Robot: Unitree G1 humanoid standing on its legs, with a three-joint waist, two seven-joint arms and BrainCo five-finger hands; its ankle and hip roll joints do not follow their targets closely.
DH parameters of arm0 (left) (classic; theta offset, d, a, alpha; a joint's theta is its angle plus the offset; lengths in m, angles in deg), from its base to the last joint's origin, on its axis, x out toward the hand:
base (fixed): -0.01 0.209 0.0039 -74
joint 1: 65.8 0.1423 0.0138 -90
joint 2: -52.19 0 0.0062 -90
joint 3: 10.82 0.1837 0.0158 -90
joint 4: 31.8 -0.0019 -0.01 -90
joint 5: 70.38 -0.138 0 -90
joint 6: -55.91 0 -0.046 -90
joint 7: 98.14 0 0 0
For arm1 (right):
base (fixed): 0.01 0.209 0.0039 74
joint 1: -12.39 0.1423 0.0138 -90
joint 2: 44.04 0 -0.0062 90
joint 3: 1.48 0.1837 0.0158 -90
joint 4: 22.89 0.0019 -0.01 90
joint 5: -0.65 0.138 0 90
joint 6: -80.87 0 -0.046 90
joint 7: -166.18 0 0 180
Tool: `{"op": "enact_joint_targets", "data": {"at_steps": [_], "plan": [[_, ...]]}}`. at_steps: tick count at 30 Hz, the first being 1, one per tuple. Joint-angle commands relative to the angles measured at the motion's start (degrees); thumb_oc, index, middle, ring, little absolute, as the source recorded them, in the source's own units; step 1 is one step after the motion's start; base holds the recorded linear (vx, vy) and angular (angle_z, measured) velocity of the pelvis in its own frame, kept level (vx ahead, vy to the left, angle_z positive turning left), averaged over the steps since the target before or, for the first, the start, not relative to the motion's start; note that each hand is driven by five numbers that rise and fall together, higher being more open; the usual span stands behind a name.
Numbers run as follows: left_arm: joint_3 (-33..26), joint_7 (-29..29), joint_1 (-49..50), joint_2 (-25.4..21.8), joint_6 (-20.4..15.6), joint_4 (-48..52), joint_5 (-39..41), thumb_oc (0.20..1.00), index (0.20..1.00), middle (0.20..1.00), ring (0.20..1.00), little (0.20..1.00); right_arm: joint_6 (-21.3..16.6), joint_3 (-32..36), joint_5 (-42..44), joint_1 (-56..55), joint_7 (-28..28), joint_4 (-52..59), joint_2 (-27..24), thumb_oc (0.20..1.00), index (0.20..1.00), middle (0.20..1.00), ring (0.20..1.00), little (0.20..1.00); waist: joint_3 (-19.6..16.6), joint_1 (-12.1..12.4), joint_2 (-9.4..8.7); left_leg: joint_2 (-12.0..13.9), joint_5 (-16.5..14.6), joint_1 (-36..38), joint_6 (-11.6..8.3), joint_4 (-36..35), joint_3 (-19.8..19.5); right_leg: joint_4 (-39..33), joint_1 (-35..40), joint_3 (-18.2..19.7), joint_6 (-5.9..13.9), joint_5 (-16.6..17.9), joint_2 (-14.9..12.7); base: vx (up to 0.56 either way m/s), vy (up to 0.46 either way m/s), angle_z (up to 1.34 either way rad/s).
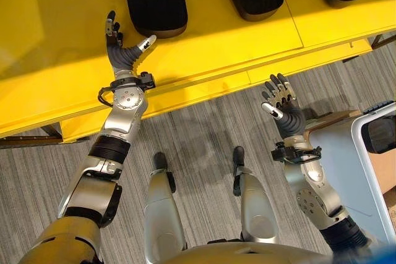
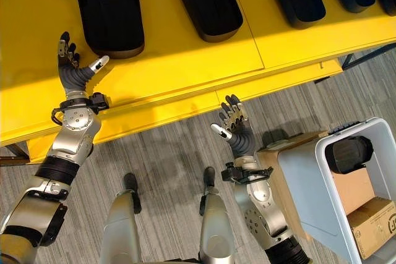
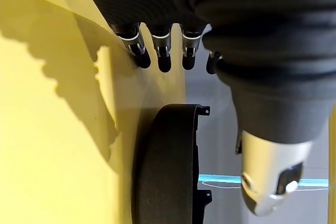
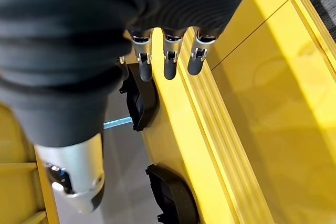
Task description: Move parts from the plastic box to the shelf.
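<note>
Black parts (image 2: 111,10) are already lying in a row on the yellow shelf (image 2: 185,72) while another is waiting in the plastic box (image 2: 309,183), both hands (image 1: 124,54) (image 2: 236,129) hovering empty, fingers released.

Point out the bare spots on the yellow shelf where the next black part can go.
Bare: the yellow shelf strip along its front edge, and the stretch beside the left hand, left of the leftmost black part. Crowded: the row of black parts farther back, with narrow gaps between them.
</note>
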Motion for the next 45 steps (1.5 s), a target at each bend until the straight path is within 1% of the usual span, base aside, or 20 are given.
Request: {"op": "enact_joint_targets", "data": {"at_steps": [1, 17, 45], "plan": [[2.66, -2.76, -1.13, 1.7, -0.33, 0.07, -2.0, 1.0, 1.0, 1.0, 1.0, 1.0, -2.63, 2.03, 0.07, 0.75, -1.26, 2.48, -1.84, 1.0, 1.0, 1.0, 1.0, 1.0, -0.24, 0.0, 0.88, 1.21, 4.39, -0.3, -1.12, -4.81, -3.02, 4.68, 3.45, -0.8, -0.22, -1.66, -1.61, 0.0, 0.0, 0.0], [5.34, -5.04, -1.16, 2.9, 0.03, 3.08, -3.23, 1.0, 1.0, 1.0, 1.0, 1.0, -2.67, 2.23, 0.32, 0.55, -1.69, 2.63, -2.47, 1.0, 1.0, 1.0, 1.0, 1.0, -0.27, -0.23, 1.27, 1.2, 4.44, -0.3, -1.0, -4.94, -2.77, 4.78, 3.01, -0.42, -0.19, -1.45, -1.62, 0.0, 0.0, 0.0], [7.15, -6.63, -0.17, 3.85, 0.19, 5.68, -5.69, 1.0, 1.0, 1.0, 1.0, 1.0, -2.79, 2.43, 0.87, -0.2, -2.48, 3.05, -3.39, 1.0, 1.0, 1.0, 1.0, 1.0, -0.5, -0.34, 1.44, 1.05, 4.42, -1.08, -0.85, -4.51, -2.69, 4.79, 2.62, -0.18, -0.3, -1.21, -1.8, 0.0, 0.0, 0.0]]}}
